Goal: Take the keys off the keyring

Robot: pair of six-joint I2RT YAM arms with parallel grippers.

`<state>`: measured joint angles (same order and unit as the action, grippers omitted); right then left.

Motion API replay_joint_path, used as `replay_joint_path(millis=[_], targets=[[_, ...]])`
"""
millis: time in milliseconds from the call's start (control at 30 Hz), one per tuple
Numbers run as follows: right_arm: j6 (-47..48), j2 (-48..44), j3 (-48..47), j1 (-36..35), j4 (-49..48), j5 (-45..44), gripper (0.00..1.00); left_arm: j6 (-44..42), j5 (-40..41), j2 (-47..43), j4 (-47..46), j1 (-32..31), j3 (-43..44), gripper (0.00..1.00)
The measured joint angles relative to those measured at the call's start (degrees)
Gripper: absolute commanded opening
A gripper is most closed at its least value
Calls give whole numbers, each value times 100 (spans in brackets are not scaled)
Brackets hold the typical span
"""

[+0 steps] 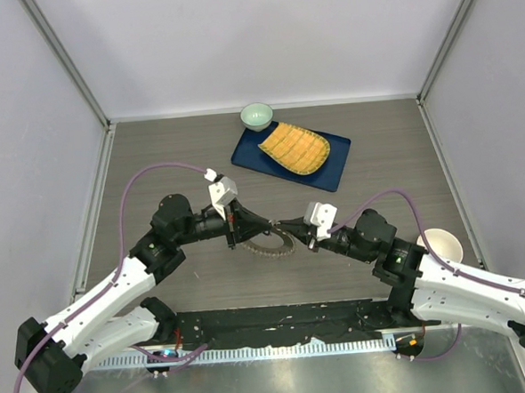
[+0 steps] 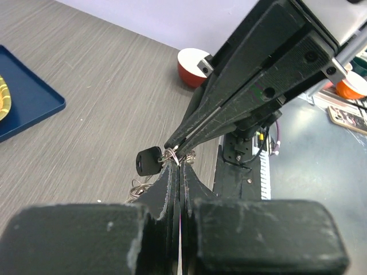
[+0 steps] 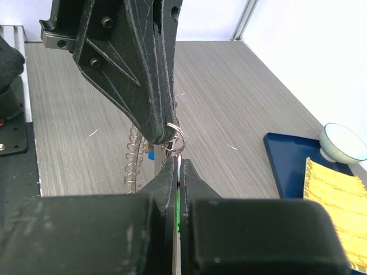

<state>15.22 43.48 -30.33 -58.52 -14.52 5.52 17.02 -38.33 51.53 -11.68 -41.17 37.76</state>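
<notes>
Both shut tight: left pincer (image 1: 270, 229) and right pincer (image 1: 280, 223) nip black-headed key's (image 2: 149, 161) small ring (image 2: 171, 156), tip to tip, beside keyring (image 1: 270, 246).

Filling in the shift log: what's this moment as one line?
left gripper shut on small ring | right gripper shut on it too | keyring below, keys attached | black-headed key dangling

No writing, number or brand mark is legible on the keys (image 2: 150, 161) or anything else.
</notes>
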Motion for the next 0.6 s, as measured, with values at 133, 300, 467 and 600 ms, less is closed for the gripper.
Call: replay_joint_path(millis=[133, 300, 467, 600], targets=[[197, 94, -42, -59, -17, -162, 1, 116, 275, 0, 31, 0, 0, 0], [485, 280, -157, -146, 22, -328, 1, 249, 498, 0, 79, 0, 0, 0], [739, 365, -208, -271, 81, -509, 1, 378, 684, 0, 138, 0, 0, 0], [938, 420, -212, -457, 83, -780, 1, 505, 782, -4, 173, 0, -7, 0]])
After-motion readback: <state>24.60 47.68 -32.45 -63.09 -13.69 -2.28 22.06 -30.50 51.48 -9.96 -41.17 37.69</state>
